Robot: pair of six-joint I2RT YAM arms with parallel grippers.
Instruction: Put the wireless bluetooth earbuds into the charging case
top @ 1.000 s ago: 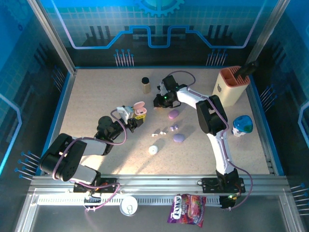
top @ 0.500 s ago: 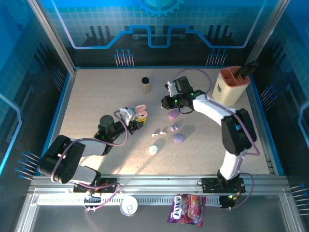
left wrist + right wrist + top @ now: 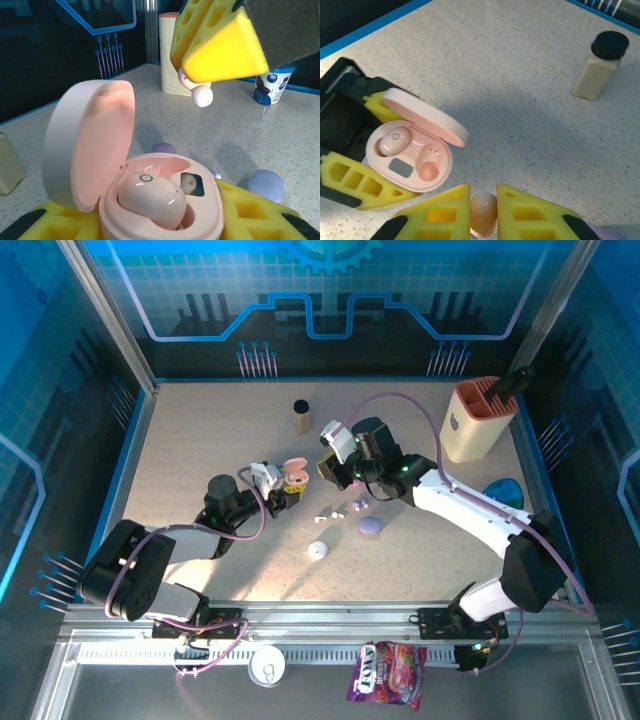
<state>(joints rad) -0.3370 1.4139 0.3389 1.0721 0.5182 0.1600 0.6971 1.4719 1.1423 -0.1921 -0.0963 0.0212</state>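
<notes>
The right gripper (image 3: 483, 199) is pinching a pink earbud (image 3: 483, 215) between the tips of its yellow pads (image 3: 445, 202) and is hanging just beside the open pink case (image 3: 410, 157). The left gripper (image 3: 278, 486) is clamping that case by its sides, with the lid (image 3: 427, 117) leaning back. A second earbud (image 3: 394, 141) is sitting in one socket, while the empty socket (image 3: 427, 171) is waiting next to it.

The grip is looking thin: only the pad tips are holding the small, smooth bud, so it may be slipping or twisting on the way down. If it is arriving turned the wrong way, it is likely sitting proud of the socket or popping out. The pads are broad next to the case, so they risk nudging the seated bud or catching the lid and tipping it shut. Pushing too hard could be rocking the case in the left jaws. A dropped bud would be rolling off among the loose buds (image 3: 322, 515) on the table (image 3: 200, 440).

In the right wrist view the bud's lower part is being cut off by the frame edge, so its facing cannot be told. From the left wrist only its tip is peeking out under a pad. Where the left pads are touching the case is hidden beneath it. The right arm is covering part of a blue cup (image 3: 503, 488)
</notes>
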